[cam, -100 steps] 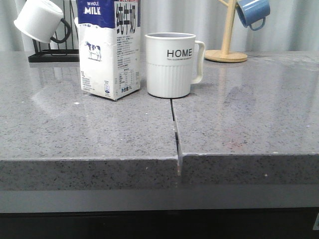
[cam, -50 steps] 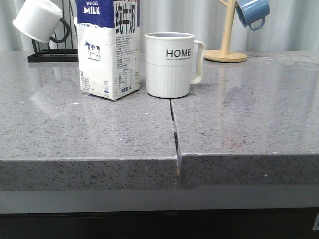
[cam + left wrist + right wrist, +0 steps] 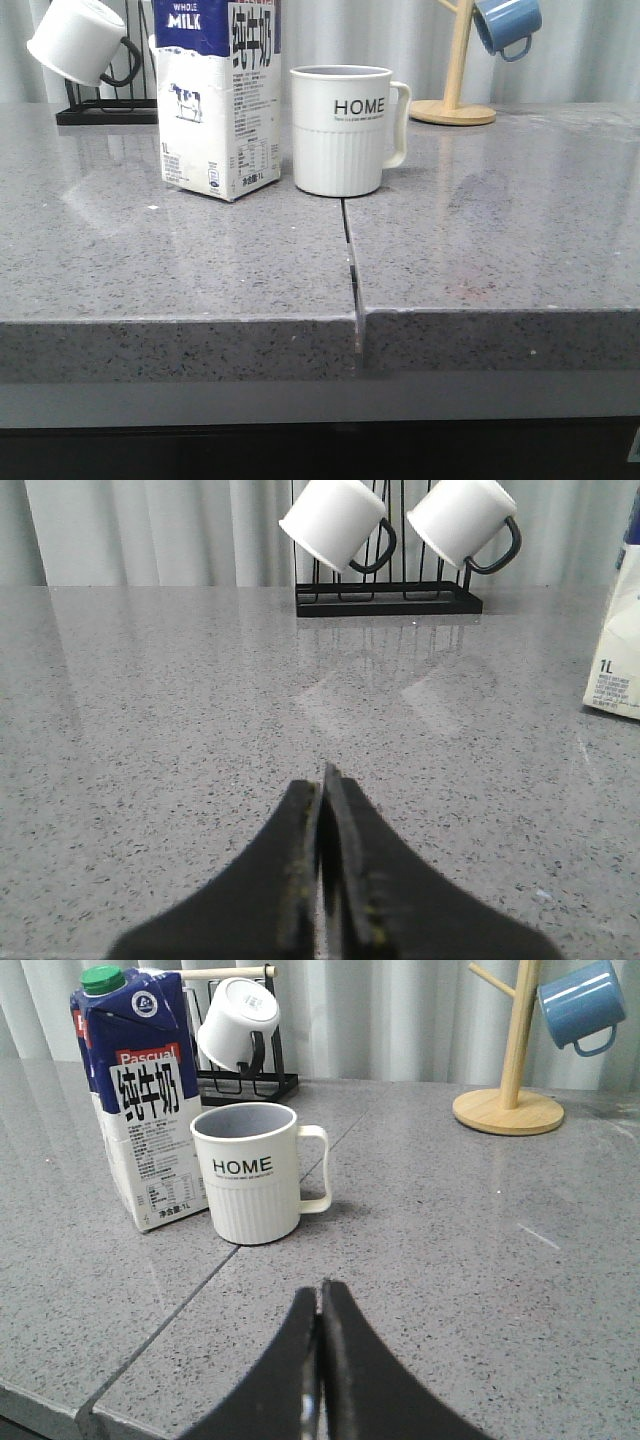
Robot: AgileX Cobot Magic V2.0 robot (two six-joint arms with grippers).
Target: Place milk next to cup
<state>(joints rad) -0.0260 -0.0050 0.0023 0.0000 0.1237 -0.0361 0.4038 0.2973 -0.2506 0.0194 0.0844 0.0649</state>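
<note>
The milk [image 3: 218, 95], a tall white carton with a dark blue top, stands upright on the grey counter just left of the cup [image 3: 343, 130], an off-white mug marked "HOME" with its handle to the right. A narrow gap separates them. Both also show in the right wrist view, the milk [image 3: 142, 1105] and the cup [image 3: 250, 1172]. A corner of the milk shows in the left wrist view [image 3: 618, 670]. My left gripper [image 3: 323, 780] is shut and empty over bare counter. My right gripper [image 3: 322, 1295] is shut and empty, well short of the cup. Neither gripper shows in the front view.
A black rack [image 3: 105, 105] with small white mugs [image 3: 78, 42] stands at the back left. A wooden mug tree [image 3: 456, 90] with a blue mug [image 3: 508, 25] stands at the back right. A seam [image 3: 350, 260] splits the counter below the cup. The counter's front edge [image 3: 320, 315] is near.
</note>
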